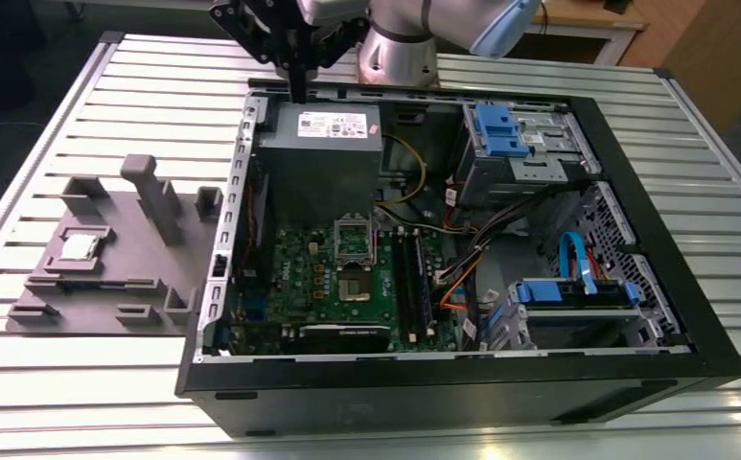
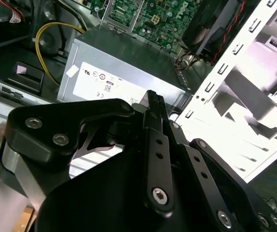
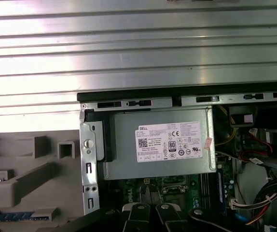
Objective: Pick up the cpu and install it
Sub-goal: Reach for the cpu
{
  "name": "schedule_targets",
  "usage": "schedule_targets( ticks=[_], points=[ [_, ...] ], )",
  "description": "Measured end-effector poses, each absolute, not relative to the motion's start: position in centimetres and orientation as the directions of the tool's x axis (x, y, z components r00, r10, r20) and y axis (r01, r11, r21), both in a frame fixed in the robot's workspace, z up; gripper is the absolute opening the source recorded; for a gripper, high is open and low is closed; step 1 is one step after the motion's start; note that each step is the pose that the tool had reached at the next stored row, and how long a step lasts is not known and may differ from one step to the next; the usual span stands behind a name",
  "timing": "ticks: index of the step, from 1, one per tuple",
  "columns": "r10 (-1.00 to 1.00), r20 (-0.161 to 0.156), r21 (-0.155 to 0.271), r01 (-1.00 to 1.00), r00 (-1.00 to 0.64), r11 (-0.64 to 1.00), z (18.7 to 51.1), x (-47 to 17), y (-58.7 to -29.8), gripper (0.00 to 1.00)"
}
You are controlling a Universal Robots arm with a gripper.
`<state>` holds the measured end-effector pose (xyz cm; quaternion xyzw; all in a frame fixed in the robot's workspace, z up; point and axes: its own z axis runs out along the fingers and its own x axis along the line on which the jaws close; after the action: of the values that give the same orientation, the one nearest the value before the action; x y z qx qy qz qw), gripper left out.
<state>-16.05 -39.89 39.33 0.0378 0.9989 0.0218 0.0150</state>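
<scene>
Both fingers (image 2: 155, 125) of the gripper (image 1: 300, 94) sit pressed together with nothing between them, over the grey power supply (image 1: 319, 144) at the far side of the open computer case (image 1: 447, 385). Well apart, at the exterior view's left, the cpu (image 1: 80, 247) lies on the grey fixture (image 1: 152, 278).

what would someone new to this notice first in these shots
The open black computer case dominates the slatted table, with its green motherboard and grey power supply exposed. The gripper hangs just above the power supply, by the case's rim. On the exterior view's left, the small silvery cpu sits in a grey holder, apart from the gripper.
</scene>
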Motion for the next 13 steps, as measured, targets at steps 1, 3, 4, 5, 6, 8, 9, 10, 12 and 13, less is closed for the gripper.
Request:
schedule_targets(
  ticks=[1,3,4,5,6,8,9,10,12,13],
  points=[
    [0.076,-0.029,0.045,0.075,-0.997,0.996,39.33,-16.17,-39.89,0.10],
    [0.076,-0.029,0.045,0.075,-0.997,0.996,39.33,-16.39,-39.89,0.10],
    [0.076,-0.029,0.045,0.075,-0.997,0.996,39.33,-16.49,-39.89,0.10],
    [0.076,-0.029,0.045,0.075,-0.997,0.996,39.33,-16.58,-39.89,0.10],
    [0.076,-0.029,0.045,0.075,-0.997,0.996,39.33,-16.65,-39.89,0.10],
    [0.076,-0.030,0.045,0.075,-0.997,0.996,39.33,-16.81,-39.89,0.10],
    [0.076,-0.030,0.045,0.075,-0.997,0.996,39.33,-16.88,-39.89,0.10],
    [0.076,-0.030,0.045,0.075,-0.997,0.996,39.33,-16.96,-39.89,0.10],
    [0.076,-0.030,0.045,0.075,-0.997,0.996,39.33,-17.04,-39.89,0.10],
    [0.076,-0.030,0.045,0.075,-0.997,0.996,39.33,-17.04,-39.89,0.10]
  ],
)
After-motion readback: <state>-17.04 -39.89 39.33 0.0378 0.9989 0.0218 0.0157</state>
